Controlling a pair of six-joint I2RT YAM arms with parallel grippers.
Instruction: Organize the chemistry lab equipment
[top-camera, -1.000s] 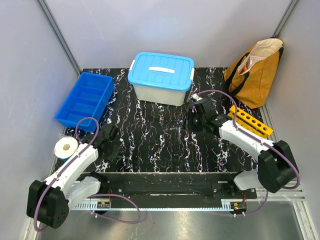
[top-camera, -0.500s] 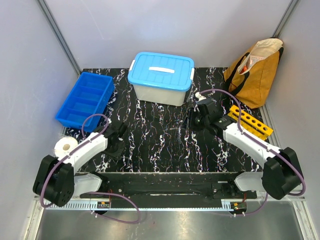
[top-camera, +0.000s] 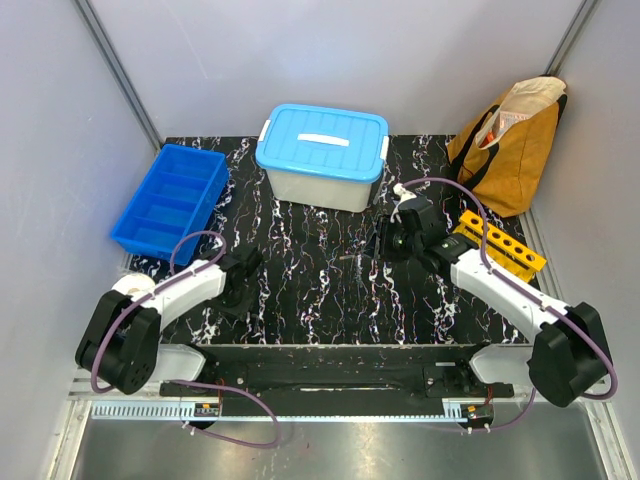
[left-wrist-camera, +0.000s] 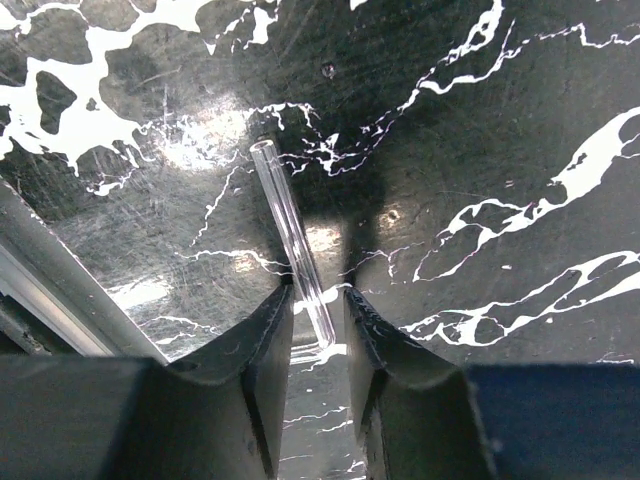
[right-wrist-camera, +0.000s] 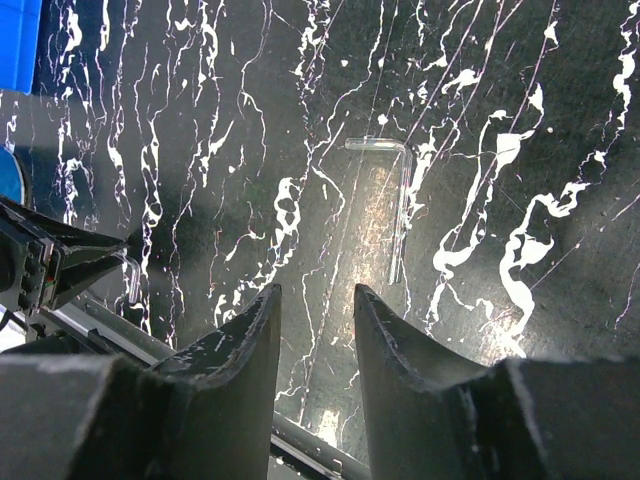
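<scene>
I am holding my left pincer (left-wrist-camera: 318, 293) low over the near left part of the black, white-veined marble counter (top-camera: 320, 300), with its jaws narrow. A thin transparent tube (left-wrist-camera: 290, 235) bent into an L is lying flat on the counter there. One end of it is sitting between my two dark fingertips (left-wrist-camera: 268, 330). A sliver of gap is showing on either side, so I am straddling the tube rather than pinching it. Its other, open end is reaching out beyond the fingertips.

My right pincer (right-wrist-camera: 315, 295) is hanging above the counter a little right of the middle, its jaws partly apart and gripping nothing. A thin transparent tube bent into an L (right-wrist-camera: 400, 210) is lying flat on the counter just left of this pincer. It is out past the fingertips and off to one side, not between them.

The yellow-orange rack with round holes (top-camera: 502, 243) is lying at the right side of the counter, just beside my right arm. The large white tub with a blue lid (top-camera: 322, 150) is standing at the far middle, and the blue divided plastic tray (top-camera: 140, 196) is sitting at the far left. A mustard-coloured cloth tote bag with black straps (top-camera: 510, 150) is standing in the far right corner.
</scene>
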